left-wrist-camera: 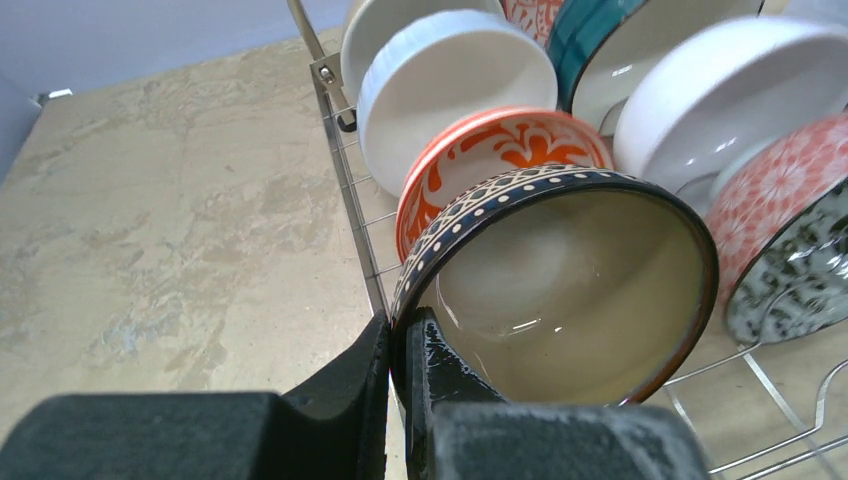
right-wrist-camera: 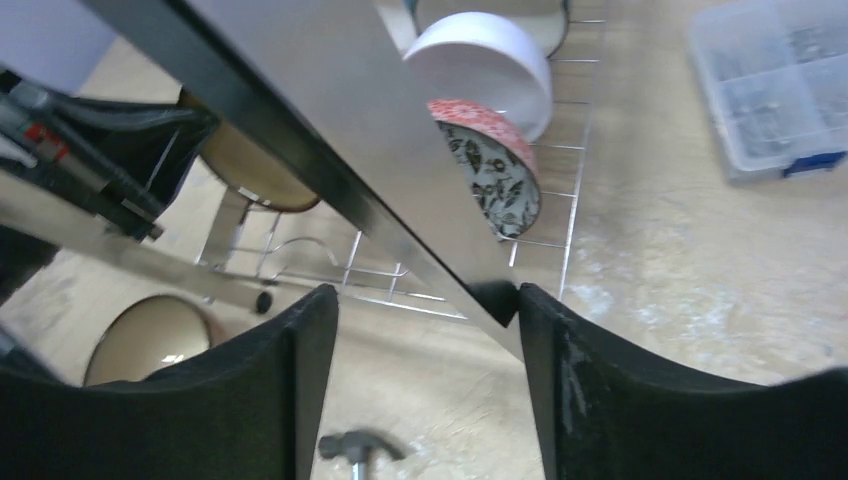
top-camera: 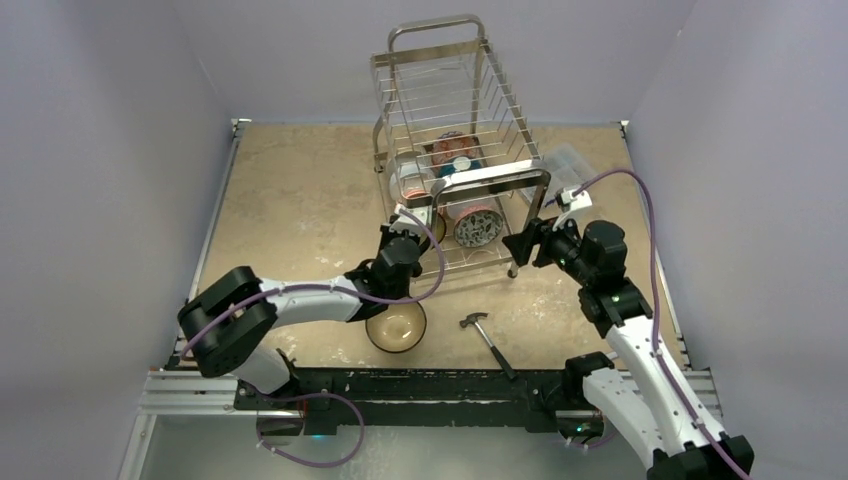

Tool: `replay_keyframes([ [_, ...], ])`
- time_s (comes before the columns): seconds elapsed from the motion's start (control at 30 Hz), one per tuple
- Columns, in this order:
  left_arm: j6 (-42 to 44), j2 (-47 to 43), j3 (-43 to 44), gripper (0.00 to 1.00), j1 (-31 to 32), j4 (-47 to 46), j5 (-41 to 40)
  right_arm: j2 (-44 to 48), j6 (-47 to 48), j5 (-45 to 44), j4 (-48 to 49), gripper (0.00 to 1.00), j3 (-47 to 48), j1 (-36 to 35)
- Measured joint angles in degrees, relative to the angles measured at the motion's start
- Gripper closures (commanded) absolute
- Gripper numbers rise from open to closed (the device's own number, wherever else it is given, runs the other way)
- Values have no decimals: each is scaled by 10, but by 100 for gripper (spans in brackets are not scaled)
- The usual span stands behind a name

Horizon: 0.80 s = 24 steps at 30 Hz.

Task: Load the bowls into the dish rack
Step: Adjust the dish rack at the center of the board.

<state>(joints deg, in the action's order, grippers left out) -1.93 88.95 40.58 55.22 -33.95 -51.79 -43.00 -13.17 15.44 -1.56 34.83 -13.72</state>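
Black fingers (left-wrist-camera: 340,385) of the left gripper (left-wrist-camera: 398,345) fill the bottom of the left wrist view, clenched on the rim of a dark bowl (left-wrist-camera: 570,290) with a dotted band and a cream inside. That bowl stands tilted on edge in the lower tier of the dish rack (left-wrist-camera: 350,190); its lowest part is hidden behind the fingers. Just beyond the claw an orange-and-white bowl (left-wrist-camera: 500,150) leans against it, and a white bowl (left-wrist-camera: 450,85) stands behind that. Bowls further right of the claw are cut off by the frame edge.

From the right wrist, a broad chrome bar (right-wrist-camera: 330,130) of the rack slants across the view and blocks much of it. The right gripper (right-wrist-camera: 425,300) is released, its fingers spread wide with the bar's lower end between them, close to one finger; whether it touches cannot be told. Past the bar, a black-and-white floral bowl (right-wrist-camera: 490,175) shows only partly.

Near the left claw, on the table (top-camera: 300,200), a copper-brown bowl (top-camera: 396,327) sits upright outside the rack. A hammer (top-camera: 487,333) lies between the two arms. Beyond the right claw, beside the rack, a clear compartment box (right-wrist-camera: 775,85) is cut off by the frame.
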Motion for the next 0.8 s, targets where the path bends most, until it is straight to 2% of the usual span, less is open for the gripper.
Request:
replay_keyframes([
  [0.23,-66,-82,-12,100,1,64,-1,47,-44,72,-31,13,-10,-5],
  [0.57,-118,-141,-38,100,1,108,4,92,-52,103,-52,12,-23,-5],
  [0.8,-141,-178,-60,100,9,127,11,140,-73,57,-96,5,-4,-12],
])
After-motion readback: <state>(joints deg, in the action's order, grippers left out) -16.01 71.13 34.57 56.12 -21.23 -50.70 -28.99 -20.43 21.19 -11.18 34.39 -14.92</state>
